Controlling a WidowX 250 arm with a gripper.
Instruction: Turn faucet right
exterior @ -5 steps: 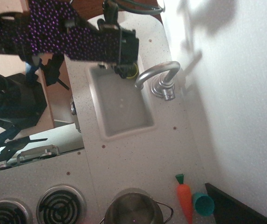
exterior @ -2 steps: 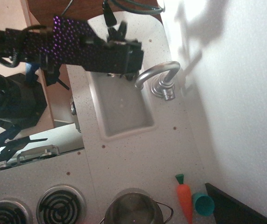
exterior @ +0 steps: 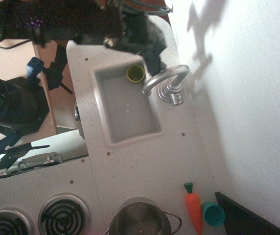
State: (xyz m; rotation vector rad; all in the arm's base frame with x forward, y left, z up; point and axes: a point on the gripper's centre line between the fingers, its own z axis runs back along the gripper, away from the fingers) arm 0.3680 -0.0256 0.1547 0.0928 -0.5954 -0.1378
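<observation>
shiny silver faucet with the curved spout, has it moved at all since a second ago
No. The shiny silver curved faucet keeps the same pose: its spout tip sits over the white sink's right rim beside the yellow-green cup, as before.

A speckled white surface [exterior: 145, 161] fills the middle of the view, with a rectangular sink [exterior: 126, 105] recessed into it toward 12 o'clock. A small yellow-green cup [exterior: 135, 73] sits inside the sink at its 1 o'clock corner. At 6 o'clock a steel pot [exterior: 141, 218] is cut off by the lower edge. At 5 o'clock an orange toy carrot [exterior: 194, 208] with a green top lies on the surface, and a teal cup [exterior: 213, 214] lies on its side just beside it. Two coiled stove burners [exterior: 64, 214] occupy 7 o'clock. A white wall [exterior: 247, 107] runs down the 3 o'clock side.
</observation>
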